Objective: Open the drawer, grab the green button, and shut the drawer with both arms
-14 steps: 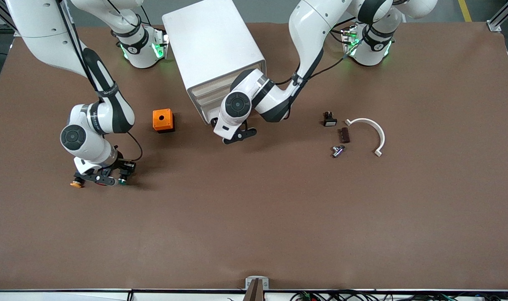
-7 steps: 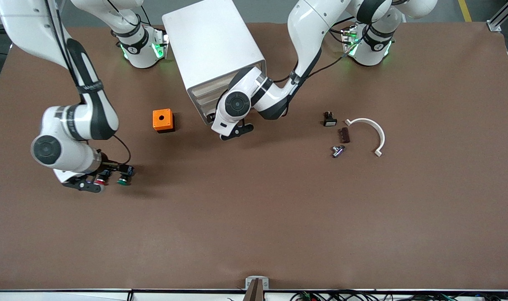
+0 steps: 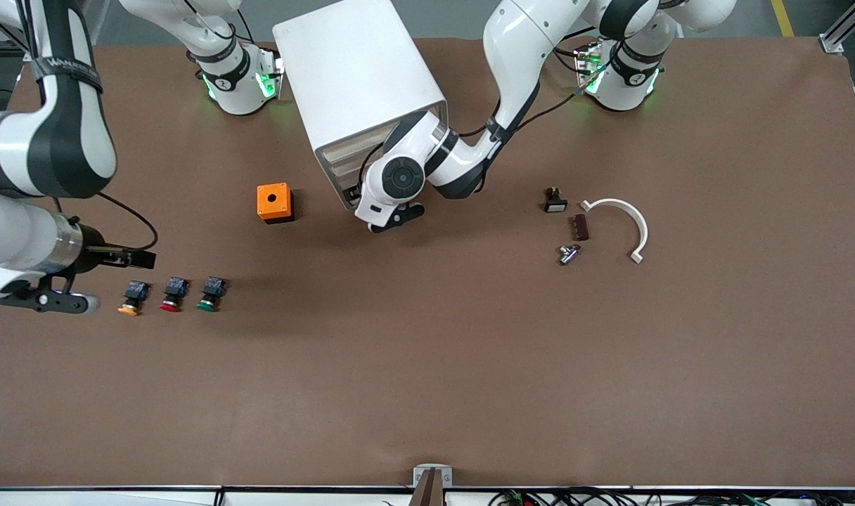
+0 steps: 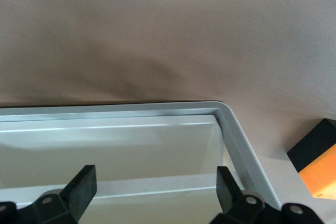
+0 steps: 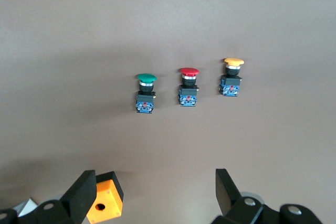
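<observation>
My left gripper (image 4: pixel 152 190) hangs at the front of the big white box cabinet (image 3: pixel 361 84), fingers spread in front of one end of the shallow white tray drawer (image 4: pixel 113 145), whose front looks almost flush. My right gripper (image 5: pixel 152 195), fingers wide apart and holding nothing, hovers well toward the right arm's end from the cabinet. The small green-capped push button (image 3: pixel 209 293) lies on the brown table (image 3: pixel 470 351), nearer the front camera than the cabinet, beside the red-capped button (image 3: pixel 172 294) and orange-yellow-capped button (image 3: pixel 131 299). An off-centre push could skew the drawer or slide the cabinet
</observation>
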Motion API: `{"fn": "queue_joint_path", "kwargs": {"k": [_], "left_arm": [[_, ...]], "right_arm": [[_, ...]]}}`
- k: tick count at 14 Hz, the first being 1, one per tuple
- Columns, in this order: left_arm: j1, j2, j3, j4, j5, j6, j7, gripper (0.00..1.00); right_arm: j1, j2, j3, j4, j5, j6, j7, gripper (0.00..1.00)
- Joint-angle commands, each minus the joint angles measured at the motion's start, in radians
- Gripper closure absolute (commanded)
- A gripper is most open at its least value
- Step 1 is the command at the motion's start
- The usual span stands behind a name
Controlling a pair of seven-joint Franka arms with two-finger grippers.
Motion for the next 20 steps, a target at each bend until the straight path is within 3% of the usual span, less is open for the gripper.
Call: {"fn": "queue_joint_path", "kwargs": {"k": [1, 4, 11, 14, 17, 20], "left_arm": [[-0.008, -0.012, -0.005, -0.005, -0.034, -0.008, 0.001, 0.0], [-0.002, -0.015, -0.004, -0.005, -0.026, -0.008, 0.0, 0.0], [0.013, -0.041, 0.057, -0.002, 0.086, -0.008, 0.0, 0.0], [0.018, -0.048, 0.103, -0.002, 0.09, -0.009, 0.003, 0.0], [0.019, -0.048, 0.203, -0.004, 0.09, -0.009, 0.003, 0.0], [0.054, -0.047, 0.237, -0.005, 0.092, -0.009, 0.003, 0.0]], "right_arm": [[-0.047, -0.036, 0.015, 0.063, -0.004, -0.099, -0.093, 0.0], [-0.107, -0.034, 0.017, 0.187, -0.008, -0.252, -0.219, 0.0], [-0.153, -0.034, 0.023, 0.255, -0.022, -0.298, -0.222, 0.0], [-0.152, -0.036, 0.026, 0.257, -0.021, -0.3, -0.219, 0.0], [-0.149, -0.131, 0.027, 0.218, 0.018, -0.302, -0.221, 0.0], [-0.138, -0.214, 0.024, 0.118, 0.044, -0.305, -0.219, 0.0]]}}
